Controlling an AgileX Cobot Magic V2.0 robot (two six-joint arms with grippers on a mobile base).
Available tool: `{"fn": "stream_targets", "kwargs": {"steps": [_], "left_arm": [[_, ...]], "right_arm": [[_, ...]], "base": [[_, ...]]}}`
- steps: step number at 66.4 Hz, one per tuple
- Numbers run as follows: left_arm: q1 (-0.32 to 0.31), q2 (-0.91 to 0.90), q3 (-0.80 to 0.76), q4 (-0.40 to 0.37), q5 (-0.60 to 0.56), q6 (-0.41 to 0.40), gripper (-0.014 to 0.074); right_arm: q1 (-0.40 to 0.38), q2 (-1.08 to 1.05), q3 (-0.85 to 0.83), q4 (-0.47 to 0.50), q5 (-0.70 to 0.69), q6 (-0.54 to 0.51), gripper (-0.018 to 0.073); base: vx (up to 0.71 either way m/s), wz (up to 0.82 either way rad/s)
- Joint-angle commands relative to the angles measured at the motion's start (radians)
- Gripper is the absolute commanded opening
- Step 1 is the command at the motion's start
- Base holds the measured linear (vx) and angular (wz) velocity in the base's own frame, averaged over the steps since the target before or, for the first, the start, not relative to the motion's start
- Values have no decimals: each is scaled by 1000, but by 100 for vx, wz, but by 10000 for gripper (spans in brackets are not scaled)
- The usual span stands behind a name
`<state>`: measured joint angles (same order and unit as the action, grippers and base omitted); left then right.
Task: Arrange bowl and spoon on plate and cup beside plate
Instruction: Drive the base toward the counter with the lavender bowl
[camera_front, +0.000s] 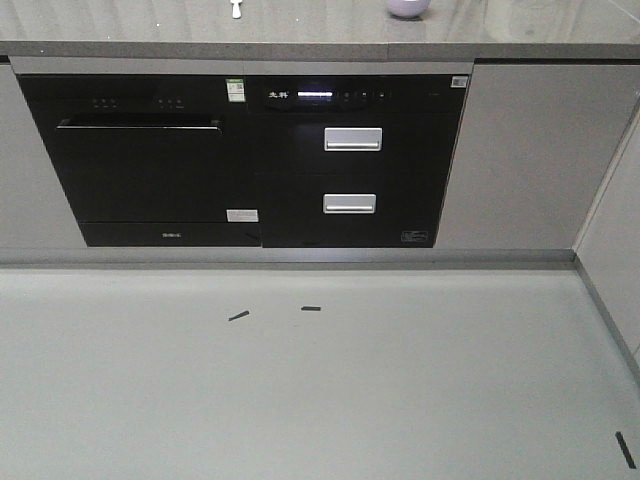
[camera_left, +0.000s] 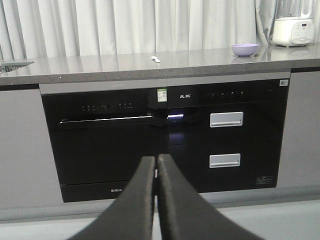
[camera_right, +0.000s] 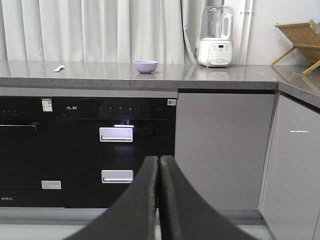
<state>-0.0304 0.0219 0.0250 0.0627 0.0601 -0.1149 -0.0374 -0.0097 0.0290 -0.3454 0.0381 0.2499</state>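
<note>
Clearly you are starting: left gripper (camera_left: 156, 159) and right gripper (camera_right: 159, 159) are hanging closed, empty; bowl (camera_right: 146, 66) and spoon (camera_right: 59, 68) are lying apart on the counter (camera_right: 100, 77).

The left gripper (camera_left: 156, 165), its jaws pressed together, faces a counter (camera_left: 100, 67) bearing spoon (camera_left: 156, 59) and bowl (camera_left: 244, 49).

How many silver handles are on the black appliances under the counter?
2. The upper handle is on the right black unit, below its lit display; the lower handle is directly beneath. None appears hidden.
</note>
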Motion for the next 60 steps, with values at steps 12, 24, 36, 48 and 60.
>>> {"fn": "stream_targets", "kwargs": {"steps": [12,24,36,48,60], "left_arm": [[0,10,30,-7,-68,-11,-6],[0,10,30,-7,-68,-11,-6],[0,10,30,-7,-68,-11,-6],[0,10,30,-7,-68,-11,-6],[0,10,30,-7,-68,-11,-6]], "right_arm": [[-5,-11,14,-7,-70,-3,-2],[-5,-11,14,-7,-70,-3,-2],[-5,-11,14,-7,-70,-3,-2],[-5,-11,14,-7,-70,-3,-2],[-5,-11,14,-7,-70,-3,-2]], "base": [[18,5],[20,8],[20,4],[17,-2],[16,-3]]}}
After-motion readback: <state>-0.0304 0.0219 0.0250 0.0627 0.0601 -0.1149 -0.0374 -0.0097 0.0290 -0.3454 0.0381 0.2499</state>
